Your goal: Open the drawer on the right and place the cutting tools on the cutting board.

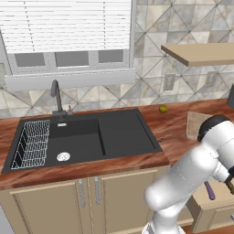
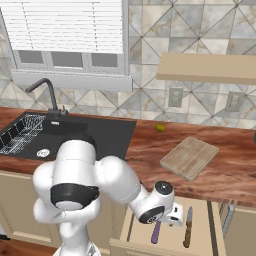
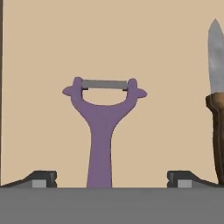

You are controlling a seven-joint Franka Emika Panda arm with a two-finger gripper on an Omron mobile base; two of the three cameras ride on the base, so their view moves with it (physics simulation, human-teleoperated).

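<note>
Hand [image 3: 111, 178] sits fully spread over the open drawer [image 2: 200, 212], nothing in its grip. Fingertips [image 3: 43, 178] straddle the handle of the purple peeler [image 3: 101, 127], one on each side with clear gaps, no contact that I can see.

Step in hand: drawer is already pulled out, so this is the pick of the first cutting tool. Neither tool is on the board yet, so by my read the task is well short of half done.

Next move, as I judge it: drop straight down along the peeler handle, pinch across its narrow width, lift clear of the drawer front, then carry up and back to the cutting board [image 2: 189, 157]. Handle is thin and lies flat on the drawer floor, so the fingers need to get low enough to catch its sides. Height above the drawer floor is hard to call from the hand view.

Peeler: Y-shaped, purple, short grey blade across the two prongs, handle pointing toward the hand. It lies in the left part of the drawer. Knife [image 2: 188, 228] lies just beside it to the right, roughly parallel, brown handle, grey blade pointing away from the drawer front; the two are apart.

Cutting board: pale wood, rounded corners, lying flat and bare on the table [image 2: 145, 145], behind the drawer and slightly angled. A small yellow-green fruit [image 2: 160, 127] sits further back, well apart from it.
</note>
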